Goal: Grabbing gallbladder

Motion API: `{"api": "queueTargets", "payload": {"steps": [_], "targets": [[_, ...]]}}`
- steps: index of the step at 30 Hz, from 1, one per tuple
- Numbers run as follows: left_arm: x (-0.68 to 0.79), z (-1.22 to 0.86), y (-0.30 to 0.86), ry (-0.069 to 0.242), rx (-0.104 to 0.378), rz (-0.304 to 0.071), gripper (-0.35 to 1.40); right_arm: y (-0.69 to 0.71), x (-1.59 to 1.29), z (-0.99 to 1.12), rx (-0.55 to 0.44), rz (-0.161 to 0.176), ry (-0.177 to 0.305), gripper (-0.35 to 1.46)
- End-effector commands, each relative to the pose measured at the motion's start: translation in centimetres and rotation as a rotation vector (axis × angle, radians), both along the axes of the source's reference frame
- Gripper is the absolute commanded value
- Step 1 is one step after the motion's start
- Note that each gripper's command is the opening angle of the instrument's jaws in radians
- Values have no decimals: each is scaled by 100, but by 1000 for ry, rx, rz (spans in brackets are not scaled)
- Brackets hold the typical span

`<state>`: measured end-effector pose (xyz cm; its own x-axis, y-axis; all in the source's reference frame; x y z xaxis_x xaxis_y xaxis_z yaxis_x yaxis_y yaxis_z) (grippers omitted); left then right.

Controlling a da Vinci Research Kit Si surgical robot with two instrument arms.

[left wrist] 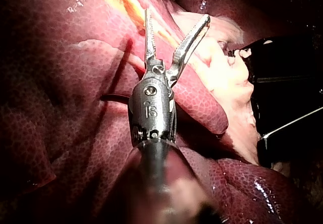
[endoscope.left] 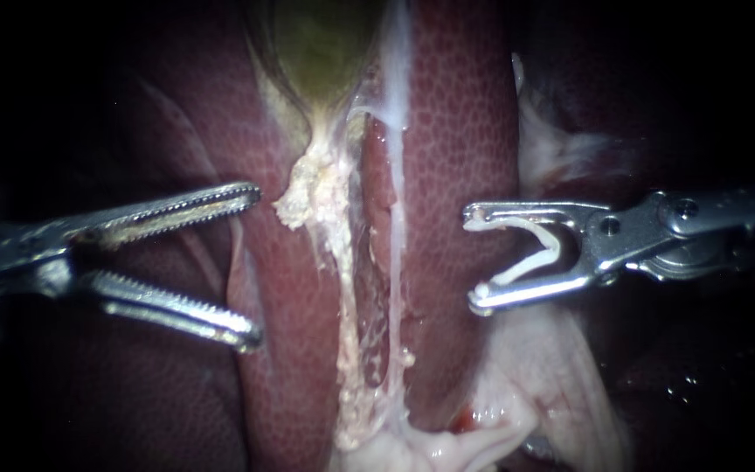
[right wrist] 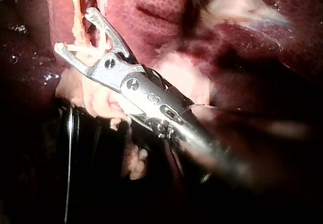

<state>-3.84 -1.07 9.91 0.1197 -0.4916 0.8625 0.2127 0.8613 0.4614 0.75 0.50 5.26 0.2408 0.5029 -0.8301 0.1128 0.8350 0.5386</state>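
The greenish gallbladder point(endoscope.left: 321, 44) lies at the top of the endoscope view, between lobes of red-brown liver point(endoscope.left: 456, 131). A ragged yellowish strand point(endoscope.left: 342, 262) and a whitish strand point(endoscope.left: 398, 175) run down from its neck. My left instrument point(endoscope.left: 253, 265) comes in from the left, its serrated jaws open and empty over the liver, left of and below the gallbladder. The left wrist view shows the left instrument point(left wrist: 176, 15) with a wide gap. My right instrument point(endoscope.left: 475, 258) stands right of the strands, jaws wide apart with a white clip point(endoscope.left: 530, 253) seated between them, as the right wrist view's right instrument point(right wrist: 74, 30) and clip point(right wrist: 88, 50) confirm.
Pale fatty tissue point(endoscope.left: 517, 393) spreads below and beneath the right instrument, and more pale tissue point(endoscope.left: 561, 149) lies above it. A black object point(left wrist: 287, 82) sits beyond the liver's edge in the left wrist view. A similar black object point(right wrist: 86, 148) lies under the right instrument.
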Motion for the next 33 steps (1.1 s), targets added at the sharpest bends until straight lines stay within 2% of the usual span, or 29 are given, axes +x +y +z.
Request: {"api": "queueTargets", "payload": {"steps": [1, 7, 17, 25, 30, 33], "targets": [[0, 0, 0, -2, 0, 3, 73, 0, 0, 0, 0, 0, 0, 58], [-1, 4, 2, 7, -1, -10, 73, 0, 0, 0, 0, 0, 0, 58], [-21, 28, 18, 30, -4, -42, 73, 0, 2, 0, 0, 1, -1, 58], [-30, 49, 31, 53, -12, -73, 73, 0, 2, 0, 0, 1, 0, 58], [-40, 62, 36, 59, -14, -81, 73, 0, 2, 0, 0, 1, -1, 58], [-41, 67, 37, 67, -5, -97, 68, 0, 2, 0, 0, 1, -1, 58]]}}
